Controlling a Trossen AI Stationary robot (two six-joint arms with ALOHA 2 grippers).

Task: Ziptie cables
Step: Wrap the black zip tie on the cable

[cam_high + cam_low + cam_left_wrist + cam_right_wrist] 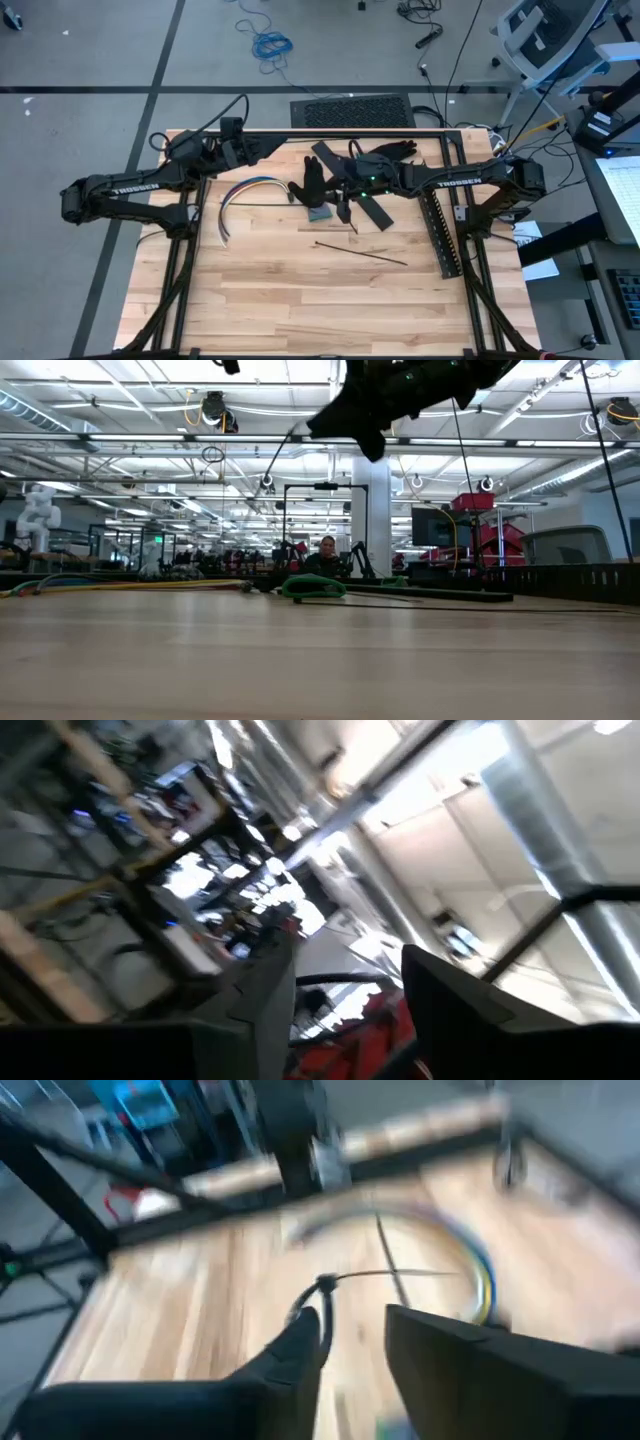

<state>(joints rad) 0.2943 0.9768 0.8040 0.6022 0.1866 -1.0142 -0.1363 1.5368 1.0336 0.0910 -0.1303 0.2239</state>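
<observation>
The cables point(245, 190), a bundle of thin multicoloured wires, lie in an arc on the wooden table left of centre; the right wrist view shows them as a curved band point(482, 1275). My right gripper point(306, 190) point(355, 1325) hovers above the table just right of the arc's far end, open and tilted down. A thin black zip tie point(326, 1286) with a small loop and a long straight tail sits at one of its fingertips. My left gripper point(268, 148) point(345, 960) is raised near the far edge, pointing up into the room, open with nothing between its fingers. My right gripper has the zip tie's looped end point(312, 1302) right at the tip of one finger point(300, 1342), with the tail sticking out sideways across the gap. The blurred picture does not let me tell whether the tie touches the finger.
A long black slotted strip point(440, 225) lies along the right side. Flat black pieces point(372, 208) and the grey-green cuff of a black glove lie under the right arm. A thin black stick point(360, 254) lies nearer the front. A person point(327, 552) sits beyond the far edge.
</observation>
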